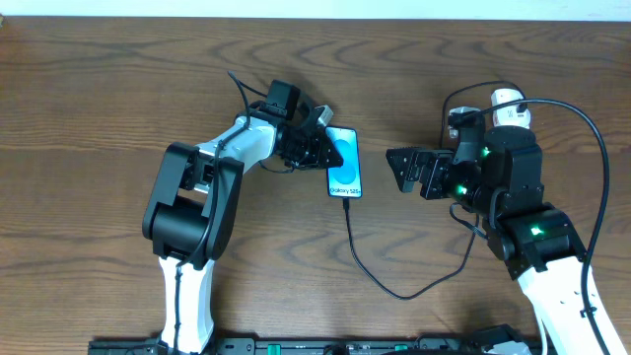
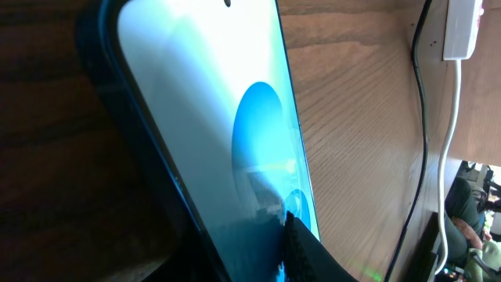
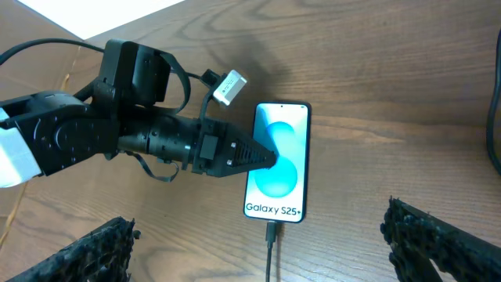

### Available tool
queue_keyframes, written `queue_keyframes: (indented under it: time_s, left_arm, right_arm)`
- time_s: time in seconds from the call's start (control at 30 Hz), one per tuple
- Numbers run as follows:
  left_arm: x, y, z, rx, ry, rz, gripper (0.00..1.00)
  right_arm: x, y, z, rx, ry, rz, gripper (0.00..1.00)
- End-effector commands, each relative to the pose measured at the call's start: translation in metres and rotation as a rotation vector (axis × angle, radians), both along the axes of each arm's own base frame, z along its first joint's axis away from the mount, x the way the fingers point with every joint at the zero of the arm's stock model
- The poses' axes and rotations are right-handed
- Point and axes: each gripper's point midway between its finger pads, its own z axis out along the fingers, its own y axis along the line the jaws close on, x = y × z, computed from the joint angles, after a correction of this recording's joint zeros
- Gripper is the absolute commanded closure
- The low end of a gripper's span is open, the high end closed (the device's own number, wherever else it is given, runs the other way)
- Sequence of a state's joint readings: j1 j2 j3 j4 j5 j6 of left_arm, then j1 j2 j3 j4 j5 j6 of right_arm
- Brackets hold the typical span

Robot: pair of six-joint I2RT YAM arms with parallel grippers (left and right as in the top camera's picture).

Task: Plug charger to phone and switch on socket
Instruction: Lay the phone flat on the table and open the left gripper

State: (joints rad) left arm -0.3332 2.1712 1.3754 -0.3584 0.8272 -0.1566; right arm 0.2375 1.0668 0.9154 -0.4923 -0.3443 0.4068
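The phone (image 1: 345, 164) lies flat on the wooden table with its blue-cyan screen up; it also shows in the right wrist view (image 3: 279, 160) and fills the left wrist view (image 2: 227, 117). The charger's small black plug (image 3: 272, 232) sits in the phone's bottom port. Its thin black cable (image 1: 380, 284) curves down and right across the table. My left gripper (image 1: 323, 150) is part open over the phone's left edge, one finger on the screen (image 2: 266, 235). My right gripper (image 1: 399, 170) is open and empty to the right of the phone (image 3: 266, 251). The socket (image 1: 508, 102) is mostly hidden behind my right arm.
In the left wrist view the white power strip's end (image 2: 462, 27) shows at the top right, with its white cord (image 2: 448, 133) and a black cable (image 2: 423, 117) running down beside it. The table's far edge (image 1: 315, 20) meets a white wall.
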Motion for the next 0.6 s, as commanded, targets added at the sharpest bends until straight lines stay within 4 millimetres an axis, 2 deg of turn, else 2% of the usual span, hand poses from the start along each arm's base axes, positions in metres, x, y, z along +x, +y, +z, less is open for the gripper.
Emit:
queue_keyframes:
  time_s: [0.0, 0.13, 0.23, 0.33, 0.57]
  left_arm:
    - [0.008, 0.002, -0.002, 0.026, -0.031, 0.001, 0.73]
    - [0.009, 0.004, -0.005, 0.048, -0.034, 0.009, 0.72]
    - [0.008, 0.008, -0.009, 0.077, -0.024, 0.016, 0.61]
    - [0.005, 0.009, -0.01, 0.082, -0.009, 0.015, 0.55]
    - [0.003, 0.01, -0.01, 0.084, -0.003, 0.015, 0.47]
  right_arm:
    - [0.001, -0.001, 0.005, 0.01, -0.003, -0.007, 0.01]
    - [-0.003, -0.002, 0.0, 0.003, 0.025, -0.007, 0.01]
    - [-0.006, -0.003, -0.005, -0.002, 0.048, -0.008, 0.01]
    - [-0.009, -0.004, -0.008, -0.006, 0.066, -0.008, 0.01]
    - [-0.018, -0.006, -0.018, -0.019, 0.119, -0.008, 0.01]
